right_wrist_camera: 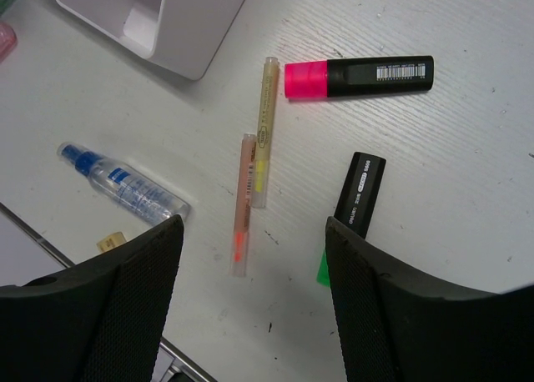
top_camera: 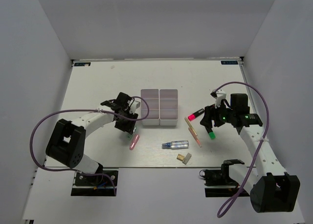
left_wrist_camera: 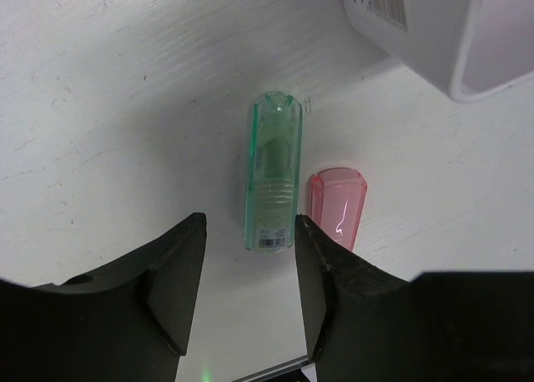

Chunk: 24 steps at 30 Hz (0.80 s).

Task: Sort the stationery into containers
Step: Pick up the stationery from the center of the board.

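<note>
My left tool [left_wrist_camera: 250,223] released, jaws either side of the near end of the green capsule [left_wrist_camera: 273,175], flat on the counter [left_wrist_camera: 100,107] beside the pink capsule [left_wrist_camera: 336,205], squared for a pinch | my right tool [right_wrist_camera: 254,232] released wide over the green-capped marker [right_wrist_camera: 359,194] | both pieces outside the white trays [top_camera: 159,106]

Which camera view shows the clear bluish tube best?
The right wrist view: the tube lies close to the camera there, whole and unblocked, with its blue end plain to see. The top external view also shows the tube whole, but small. The left wrist view does not show it.
</note>
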Available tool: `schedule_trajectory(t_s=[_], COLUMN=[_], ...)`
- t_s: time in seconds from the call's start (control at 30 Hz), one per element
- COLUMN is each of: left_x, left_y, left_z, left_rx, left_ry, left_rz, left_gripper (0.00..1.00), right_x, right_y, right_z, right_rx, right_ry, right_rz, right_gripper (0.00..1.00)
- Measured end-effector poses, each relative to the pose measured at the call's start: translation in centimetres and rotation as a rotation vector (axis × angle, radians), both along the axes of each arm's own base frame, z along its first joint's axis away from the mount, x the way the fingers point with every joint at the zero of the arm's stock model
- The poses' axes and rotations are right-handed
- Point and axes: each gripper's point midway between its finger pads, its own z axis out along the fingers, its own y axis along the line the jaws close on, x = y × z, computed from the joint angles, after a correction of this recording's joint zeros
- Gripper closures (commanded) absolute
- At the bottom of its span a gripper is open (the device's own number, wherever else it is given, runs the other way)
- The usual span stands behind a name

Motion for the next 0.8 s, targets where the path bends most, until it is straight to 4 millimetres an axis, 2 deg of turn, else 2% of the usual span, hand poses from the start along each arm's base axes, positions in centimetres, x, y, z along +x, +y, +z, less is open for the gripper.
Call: schedule_trajectory(t_s=[0.27, 0.63, 0.73, 0.8], left_x=[0.2, -0.6, -0.6, -0.5], left_y=[-0.2, 0.0, 0.0, 0.0], left_z=[-0.3, -1.8, -1.8, -1.9], left_rx=[-0.003, 0.007, 0.014, 0.024], left_ry=[0.0, 0.045, 0.044, 0.044], left_rz=[0.004, 0.02, 0.019, 0.019], left_gripper=[0.42, 0.42, 0.44, 0.48], right_x=[-0.1, -0.1, -0.1, -0.1], right_y=[0.0, 0.0, 0.0, 0.1], right_z=[0.0, 0.4, 0.6, 0.7], right_rx=[0.001, 0.002, 0.001, 0.001], right_ry=[0.002, -0.018, -0.021, -0.024], right_rz=[0.001, 0.006, 0.009, 0.013], right_gripper=[0.27, 0.26, 0.26, 0.26])
